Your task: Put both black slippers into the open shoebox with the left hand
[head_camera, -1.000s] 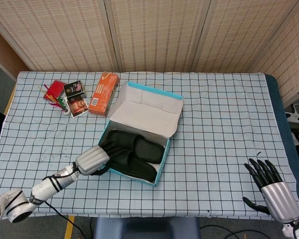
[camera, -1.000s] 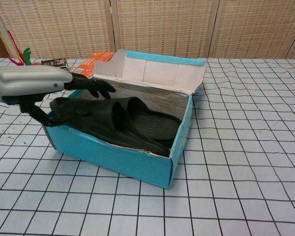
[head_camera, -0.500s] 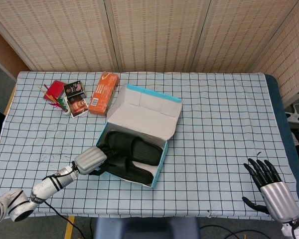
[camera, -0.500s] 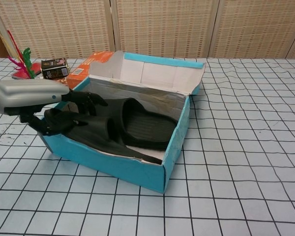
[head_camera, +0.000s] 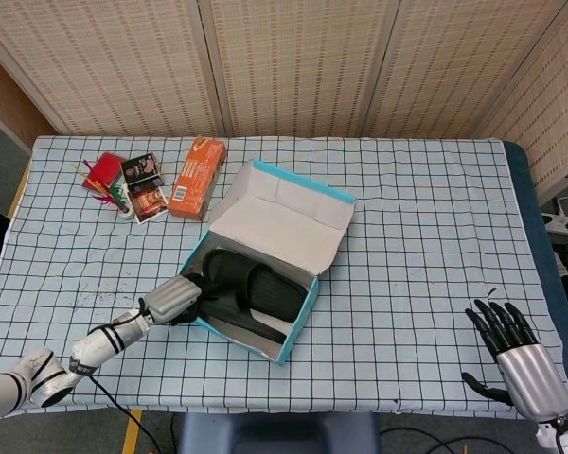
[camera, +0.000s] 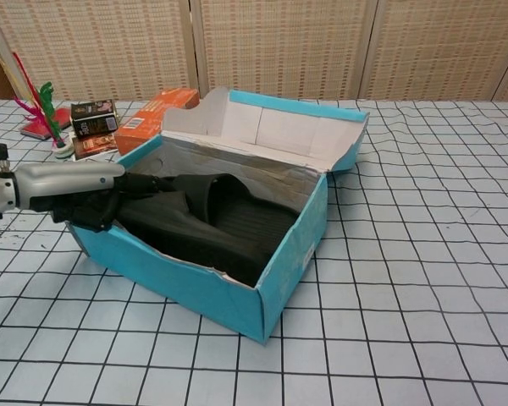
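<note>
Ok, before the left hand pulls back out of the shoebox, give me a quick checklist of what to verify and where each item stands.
1. Both slippers inside the shoebox: ok, both lie within its walls.
2. Left hand released its slipper: cannot tell, its fingers reach over the box wall onto the slipper and the contact is hidden.
3. Slippers lying flat: cannot tell, the chest view shows them overlapping.
4. Lid open: ok, it stands up behind the box.
5. Withdrawal path: ok, bare table on the hand's side.
6. Right hand out of the way: ok, open near the table's edge.
</note>
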